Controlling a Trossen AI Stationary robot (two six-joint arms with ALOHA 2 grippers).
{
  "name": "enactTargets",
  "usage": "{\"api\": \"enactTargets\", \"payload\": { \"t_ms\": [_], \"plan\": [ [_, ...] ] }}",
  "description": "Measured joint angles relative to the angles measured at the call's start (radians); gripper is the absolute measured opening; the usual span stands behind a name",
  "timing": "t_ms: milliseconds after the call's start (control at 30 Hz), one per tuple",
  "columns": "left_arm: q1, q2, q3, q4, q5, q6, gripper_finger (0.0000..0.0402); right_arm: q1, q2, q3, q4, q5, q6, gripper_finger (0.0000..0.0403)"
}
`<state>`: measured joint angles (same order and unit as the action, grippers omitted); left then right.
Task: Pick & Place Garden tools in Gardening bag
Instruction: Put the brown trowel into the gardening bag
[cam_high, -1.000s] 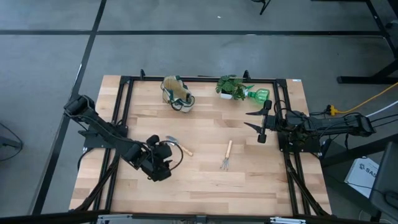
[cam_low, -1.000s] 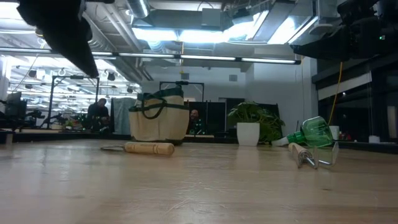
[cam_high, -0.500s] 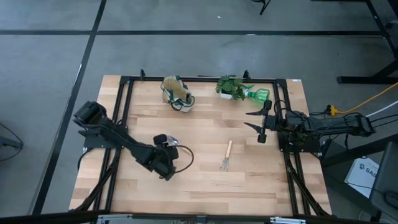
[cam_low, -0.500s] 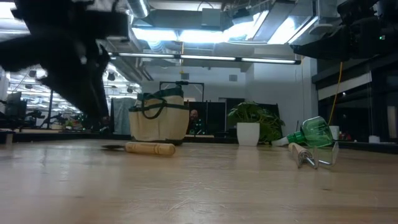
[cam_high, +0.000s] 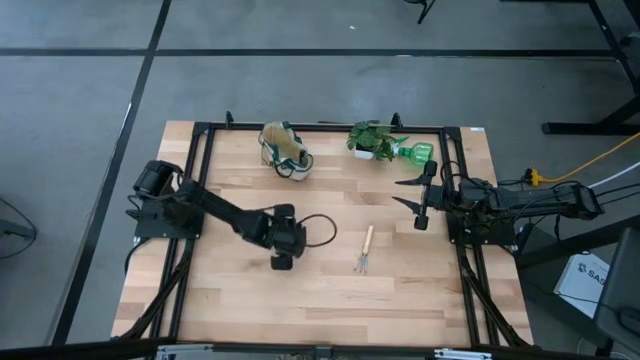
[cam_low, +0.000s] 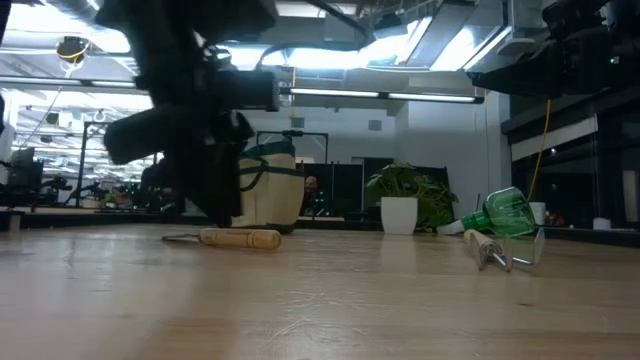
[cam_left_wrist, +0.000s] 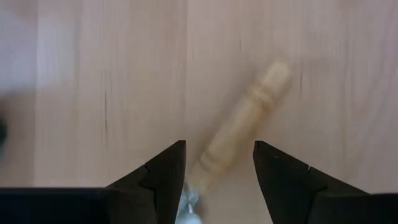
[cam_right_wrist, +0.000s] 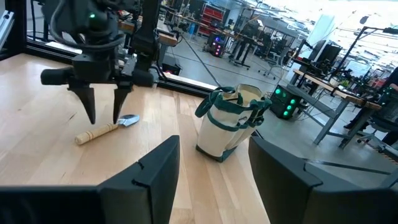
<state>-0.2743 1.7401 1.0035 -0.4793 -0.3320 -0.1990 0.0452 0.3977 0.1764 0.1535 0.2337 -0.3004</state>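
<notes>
Trowel (cam_left_wrist: 239, 134) first: I hang my left gripper (cam_left_wrist: 217, 171) directly over its wooden handle, fingers spread with the handle lying between them and nothing yet pinched. To do this well, I judge I should turn the wrist so the fingers cross the handle squarely, since it lies slanted to them, then come straight down and close on the thick middle of the wood, not on the neck near the blade, where it would likely tip. The table (cam_high: 330, 290) is bare around it, so I see nothing to snag.

From across the table, the trowel shows a pale turned handle with a rounded end and a small silver blade, lying flat near the table's middle. The gardening bag (cam_high: 284, 150) stands well apart at the far edge, tan with dark green trim and handles, mouth up. The hand fork (cam_high: 364, 250) lies flat to the right of my left gripper, and the green plastic tool (cam_high: 415, 152) rests just beside the potted plant (cam_high: 374, 139).

My right gripper (cam_high: 420, 197) waits at the right side of the table, fingers spread, holding nothing.
</notes>
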Motion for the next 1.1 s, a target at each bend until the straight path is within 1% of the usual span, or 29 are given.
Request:
{"api": "enactTargets", "payload": {
  "t_ms": [167, 300, 467, 633, 767, 833, 900, 1100],
  "plan": [
    [0.055, 0.000, 0.000, 0.031, 0.106, 0.084, 0.0184, 0.000, 0.000, 0.000, 0.000, 0.000, 0.000, 0.0195],
    [0.079, 0.000, 0.000, 0.030, 0.144, 0.094, 0.0184, 0.000, 0.000, 0.000, 0.000, 0.000, 0.000, 0.0195],
    [0.083, 0.016, 0.000, 0.032, 0.145, 0.108, 0.0184, 0.000, 0.000, 0.000, 0.000, 0.000, 0.000, 0.0195],
    [0.065, 0.066, 0.002, 0.051, 0.142, 0.106, 0.0184, 0.000, 0.000, 0.000, 0.000, 0.000, 0.000, 0.0195],
    [0.054, 0.095, 0.004, 0.063, 0.126, 0.063, 0.0180, 0.000, 0.000, 0.000, 0.000, 0.000, 0.000, 0.0195],
    [0.052, 0.099, 0.005, 0.072, 0.121, 0.035, 0.0167, 0.000, 0.000, 0.000, 0.000, 0.000, 0.000, 0.0195],
    [0.052, 0.100, 0.004, 0.079, 0.123, 0.015, 0.0147, 0.000, 0.000, 0.000, 0.000, 0.000, 0.000, 0.0195],
    [0.052, 0.100, 0.002, 0.100, 0.142, 0.002, 0.0069, 0.000, 0.000, 0.000, 0.000, 0.000, 0.000, 0.0195]
  ]
}}
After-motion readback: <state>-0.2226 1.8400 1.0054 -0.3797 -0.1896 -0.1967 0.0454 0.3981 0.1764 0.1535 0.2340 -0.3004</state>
